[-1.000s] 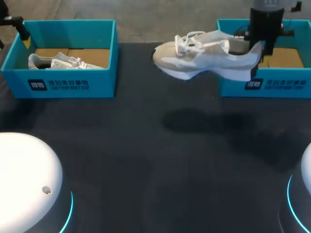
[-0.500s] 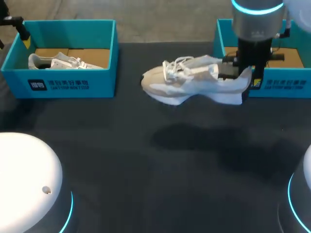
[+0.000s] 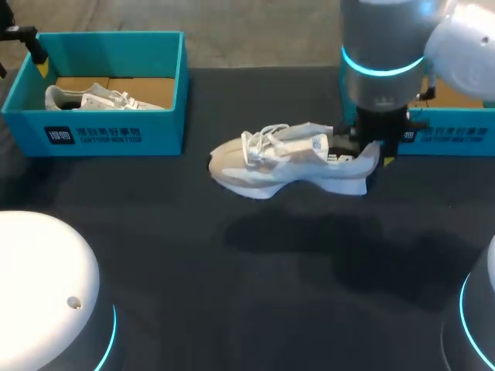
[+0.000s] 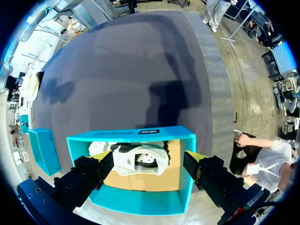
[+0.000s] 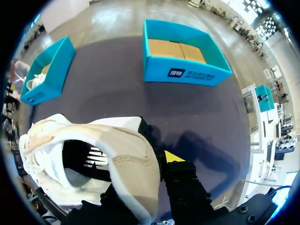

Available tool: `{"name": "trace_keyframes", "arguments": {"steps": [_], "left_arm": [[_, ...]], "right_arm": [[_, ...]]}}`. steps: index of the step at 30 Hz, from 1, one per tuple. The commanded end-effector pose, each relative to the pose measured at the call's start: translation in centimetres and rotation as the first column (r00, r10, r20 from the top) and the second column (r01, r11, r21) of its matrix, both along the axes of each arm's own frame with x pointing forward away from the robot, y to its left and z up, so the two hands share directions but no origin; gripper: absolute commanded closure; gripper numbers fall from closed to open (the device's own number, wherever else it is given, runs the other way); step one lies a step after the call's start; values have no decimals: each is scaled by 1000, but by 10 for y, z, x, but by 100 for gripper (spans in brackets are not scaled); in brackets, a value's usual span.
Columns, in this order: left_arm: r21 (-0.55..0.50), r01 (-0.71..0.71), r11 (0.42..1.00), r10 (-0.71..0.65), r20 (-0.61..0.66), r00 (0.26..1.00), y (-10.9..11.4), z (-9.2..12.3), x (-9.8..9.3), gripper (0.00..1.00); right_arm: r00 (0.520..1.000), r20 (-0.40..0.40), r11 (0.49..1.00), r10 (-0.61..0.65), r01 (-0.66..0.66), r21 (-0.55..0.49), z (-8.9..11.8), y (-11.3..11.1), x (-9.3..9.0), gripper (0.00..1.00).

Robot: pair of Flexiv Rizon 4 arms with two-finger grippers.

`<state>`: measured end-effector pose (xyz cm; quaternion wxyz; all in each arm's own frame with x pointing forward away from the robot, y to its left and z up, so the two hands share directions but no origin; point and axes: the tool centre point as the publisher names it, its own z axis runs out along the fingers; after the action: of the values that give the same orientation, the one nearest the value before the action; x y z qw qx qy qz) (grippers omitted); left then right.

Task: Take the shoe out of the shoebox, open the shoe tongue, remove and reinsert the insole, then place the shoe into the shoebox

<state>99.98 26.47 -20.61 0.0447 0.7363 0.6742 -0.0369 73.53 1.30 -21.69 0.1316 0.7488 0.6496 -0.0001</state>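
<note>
Shoe (image 3: pixel 286 158) | heel pinched in right claw (image 3: pixel 370 157) (arm upright) | above table (image 3: pixel 155 255)

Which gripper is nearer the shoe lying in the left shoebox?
Left. The left gripper hangs open at the shoebox, with that shoe ahead between its fingers. The right gripper is over the table, shut on the beige shoe.

The shoe (image 3: pixel 290 158) is cream and white with white laces, and the other shoe (image 4: pixel 138 158) is white with a black patch. The left shoebox (image 3: pixel 166 116) and the right shoebox (image 5: pixel 157 70) are blue-green with brown bottoms and a dark label with white marks. The table (image 3: pixel 232 294) is dark grey, the right arm (image 3: pixel 383 62) is grey with a glowing blue ring, and its fingertips (image 5: pixel 174 156) are yellow
</note>
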Motion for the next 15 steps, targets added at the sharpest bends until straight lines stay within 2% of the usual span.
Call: {"name": "trace_keyframes", "arguments": {"steps": [1, 15], "left_arm": [[1, 1, 1000, -1, 3, 1000, 0, 0, -1, 0], [1, 1, 1000, -1, 3, 1000, 0, 0, -1, 0]], "right_arm": [[1000, 2, 1000, -4, 4, -1, -15, 7, 0, 100], [1000, -12, 1000, 0, 0, -15, -65, 26, -8, 100]]}}
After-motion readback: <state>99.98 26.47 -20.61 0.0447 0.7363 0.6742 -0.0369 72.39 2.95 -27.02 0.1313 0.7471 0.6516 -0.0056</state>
